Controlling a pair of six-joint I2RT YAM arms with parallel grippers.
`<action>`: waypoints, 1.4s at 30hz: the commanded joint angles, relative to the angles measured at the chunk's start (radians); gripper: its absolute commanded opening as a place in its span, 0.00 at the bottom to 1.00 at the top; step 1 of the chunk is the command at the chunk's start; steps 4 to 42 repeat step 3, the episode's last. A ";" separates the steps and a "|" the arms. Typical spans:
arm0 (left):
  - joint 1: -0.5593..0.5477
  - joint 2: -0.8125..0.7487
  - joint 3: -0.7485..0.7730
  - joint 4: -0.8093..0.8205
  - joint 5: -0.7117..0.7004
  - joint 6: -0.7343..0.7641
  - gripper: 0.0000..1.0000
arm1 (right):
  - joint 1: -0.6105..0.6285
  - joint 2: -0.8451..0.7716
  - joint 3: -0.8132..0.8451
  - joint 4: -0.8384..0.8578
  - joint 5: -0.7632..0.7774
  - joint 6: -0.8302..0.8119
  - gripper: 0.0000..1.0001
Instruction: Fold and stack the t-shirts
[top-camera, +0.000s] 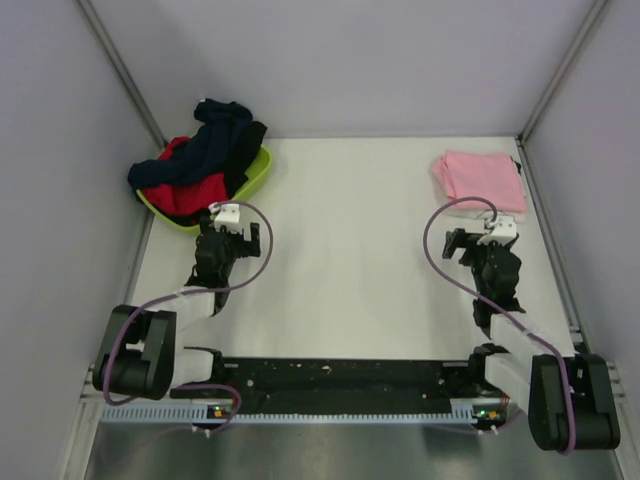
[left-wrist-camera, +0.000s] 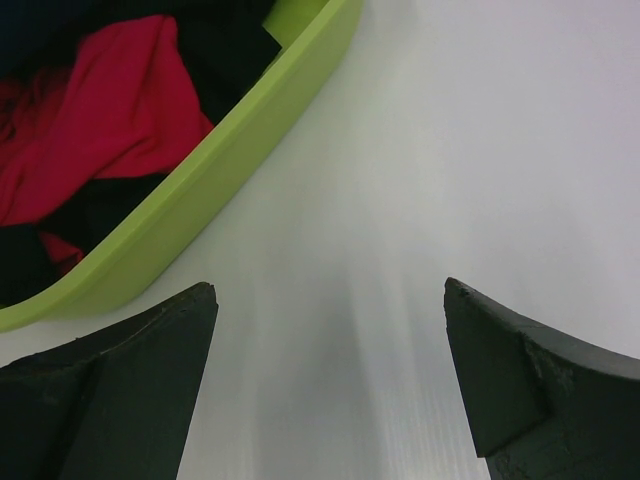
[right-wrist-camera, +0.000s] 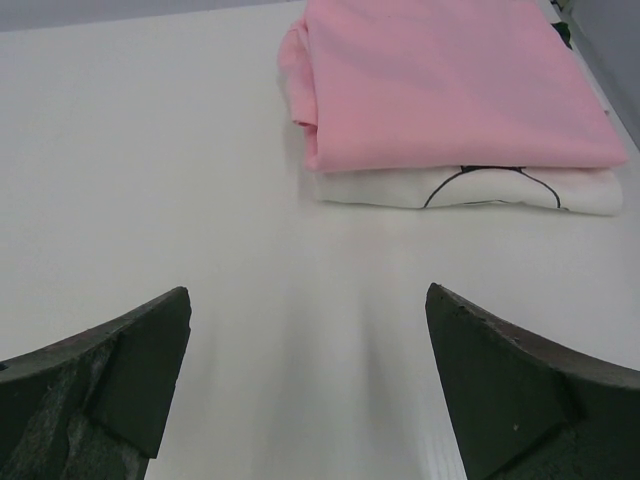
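A folded light-pink t-shirt (top-camera: 480, 178) lies on top of a folded white t-shirt with black print at the table's far right corner. The right wrist view shows the pink shirt (right-wrist-camera: 450, 80) above the white one (right-wrist-camera: 400, 187). My right gripper (top-camera: 478, 236) (right-wrist-camera: 308, 290) is open and empty, low over the bare table just in front of the stack. My left gripper (top-camera: 218, 224) (left-wrist-camera: 330, 290) is open and empty, over the bare table beside the basket.
A lime-green basket (top-camera: 255, 175) (left-wrist-camera: 200, 190) at the far left holds a heap of red (left-wrist-camera: 90, 130), navy and black clothes (top-camera: 215, 135). Grey walls close the table on the left, back and right.
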 joint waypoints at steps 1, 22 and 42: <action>0.007 -0.014 0.003 0.053 0.013 -0.012 0.99 | 0.006 0.011 -0.009 0.044 -0.006 0.008 0.99; 0.007 -0.014 0.006 0.053 -0.003 -0.018 0.99 | 0.006 0.012 -0.006 0.040 -0.007 0.006 0.99; 0.007 -0.014 0.006 0.053 -0.003 -0.018 0.99 | 0.006 0.012 -0.006 0.040 -0.007 0.006 0.99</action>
